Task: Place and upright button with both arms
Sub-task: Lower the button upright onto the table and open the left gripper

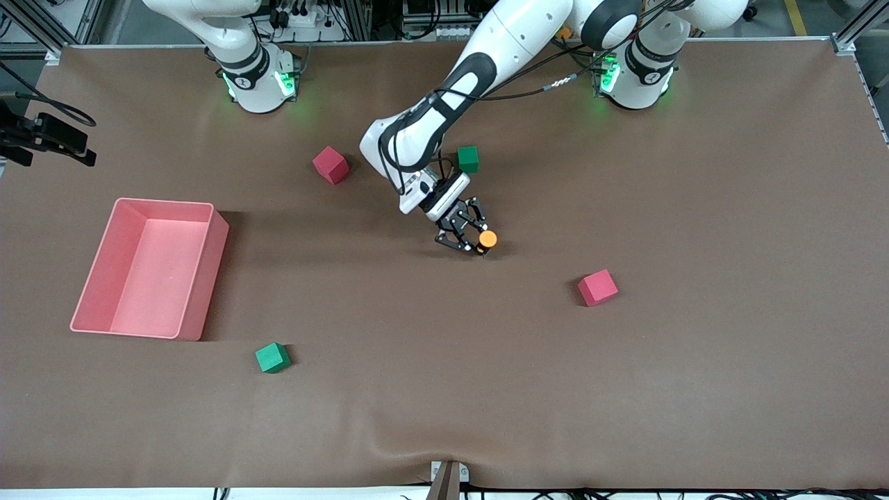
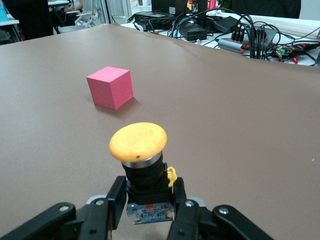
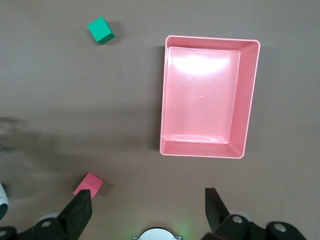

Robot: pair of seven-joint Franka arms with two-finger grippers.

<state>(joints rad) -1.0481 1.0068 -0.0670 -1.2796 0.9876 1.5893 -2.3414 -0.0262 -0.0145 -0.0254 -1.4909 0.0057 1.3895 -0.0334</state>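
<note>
Robotics lab, brown-covered table (image 1: 694, 389), aluminium frame posts (image 1: 851, 35), tangled cables and electronics (image 2: 235, 32) at its edge

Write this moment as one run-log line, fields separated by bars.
left gripper: shut on button, tilted at the table's middle | right gripper: open, waiting high over the pink bin | button: not yet released

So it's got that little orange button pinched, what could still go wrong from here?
The left tool grips only the button's black body low down, so the button might twist or tip over on release. The right tool is open, high over the pink bin, so it is not placed to steady it.
</note>
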